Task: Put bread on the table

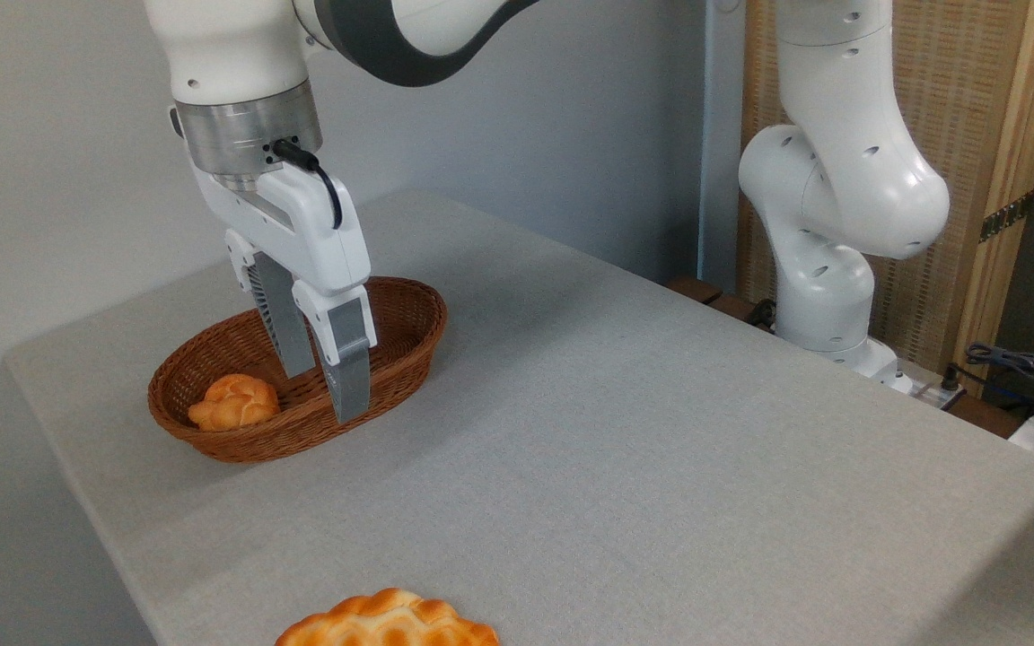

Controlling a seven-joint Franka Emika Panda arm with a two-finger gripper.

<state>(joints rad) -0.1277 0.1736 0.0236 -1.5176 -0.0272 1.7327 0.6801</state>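
The bread, a small golden-orange knotted bun, lies in the left end of a brown oval wicker basket. My gripper hangs over the middle of the basket, just right of the bun and apart from it. Its two grey fingers point down, fully open, and nothing is held between them. The light grey table carries the basket near its far left corner.
A larger flat honeycomb-patterned loaf lies at the table's front edge, partly cut off by the frame. The arm's white base stands behind the table's right side. Cables lie at the far right.
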